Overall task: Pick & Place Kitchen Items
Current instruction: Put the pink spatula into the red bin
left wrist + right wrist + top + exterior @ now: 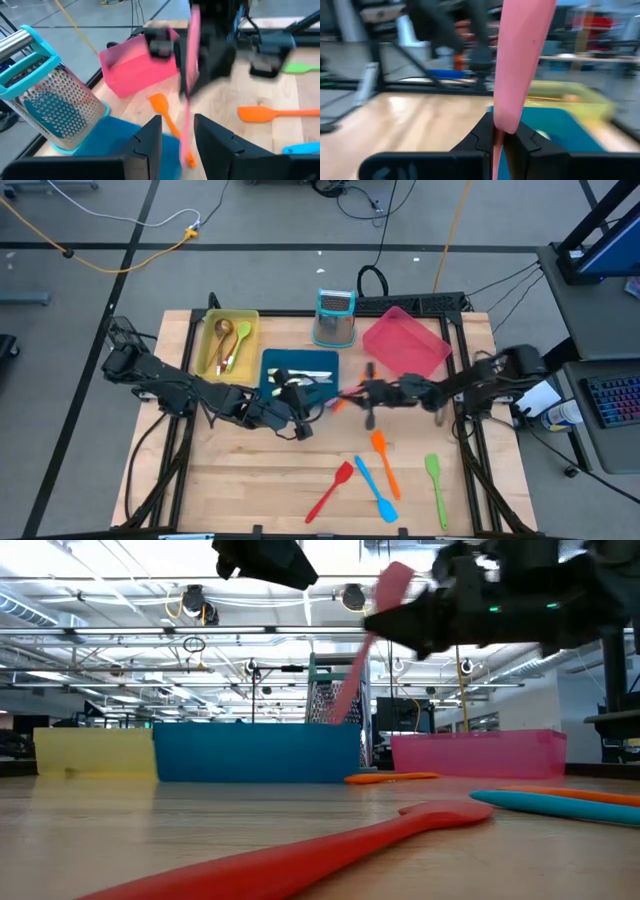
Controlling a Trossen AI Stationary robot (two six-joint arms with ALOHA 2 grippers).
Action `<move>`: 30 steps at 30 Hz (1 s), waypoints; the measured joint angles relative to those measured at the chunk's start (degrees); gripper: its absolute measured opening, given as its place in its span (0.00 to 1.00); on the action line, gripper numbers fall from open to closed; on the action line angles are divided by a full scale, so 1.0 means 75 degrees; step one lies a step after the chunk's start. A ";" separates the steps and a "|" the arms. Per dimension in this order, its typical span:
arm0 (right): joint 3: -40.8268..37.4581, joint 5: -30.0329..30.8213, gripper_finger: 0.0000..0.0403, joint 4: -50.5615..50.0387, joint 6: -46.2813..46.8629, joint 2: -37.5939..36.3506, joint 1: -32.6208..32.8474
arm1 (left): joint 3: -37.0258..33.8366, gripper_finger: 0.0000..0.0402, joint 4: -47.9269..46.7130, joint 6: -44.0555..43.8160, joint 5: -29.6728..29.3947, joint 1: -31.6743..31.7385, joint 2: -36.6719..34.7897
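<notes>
- Four loose utensils in the high view at the near edge of the table (pixel 230 480): red spatula (pixel 330 491), blue spatula (pixel 375 490), orange spatula (pixel 385 461), green spatula (pixel 435 485). Left gripper (pixel 300 420) sits at the near edge of the blue tray (pixel 270 365), finger state not readable from above. Right gripper (pixel 362 395) is between the blue tray and the pink tray (pixel 405 345), blurred. Yellow tray (pixel 210 340) holds a wooden spoon (pixel 224 335) and a green spoon (pixel 240 340). Grater (pixel 335 315) stands between blue and pink trays, at the back.
- Low view: right gripper (pixel 400 615) up in the air, clamped on a pink spatula (pixel 365 640) that hangs tilted in front of the grater (pixel 330 695). Red spatula (pixel 300 855) lies flat in the foreground, blue spatula (pixel 560 805) to its right. A small orange utensil (pixel 390 777) lies just in front of the blue tray (pixel 255 752) and pink tray (pixel 480 752).
- Left wrist view: left gripper (pixel 177 137) has its fingers apart, holding nothing; the pink spatula (pixel 190 75) hangs beyond them from the right arm. Orange utensil (pixel 167 120) lies on the wood beside the blue tray.
- Right wrist view: right gripper (pixel 499 134) pinched tight on the pink spatula (pixel 520 55); blue tray (pixel 555 125) and yellow tray (pixel 570 97) beyond.
</notes>
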 joint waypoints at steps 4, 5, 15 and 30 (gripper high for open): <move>-0.1229 0.1249 0.04 -0.0069 0.0025 -0.1625 0.0133 | 0.0000 0.30 -0.0192 0.0026 0.0036 0.0010 0.0000; -0.1498 0.1373 0.04 -0.0104 0.0057 -0.2059 0.0150 | 0.0000 0.30 -0.0223 0.0003 0.0038 0.0013 0.0000; -0.1893 0.4125 0.04 -0.2656 -0.1166 -0.5649 0.0161 | 0.0000 0.30 -0.0158 -0.0197 0.0064 0.0288 0.0000; 0.1571 0.4637 0.04 -1.1710 0.2528 -0.4847 -0.2270 | 0.0000 0.30 -0.0280 -0.0541 0.0166 0.0667 0.0000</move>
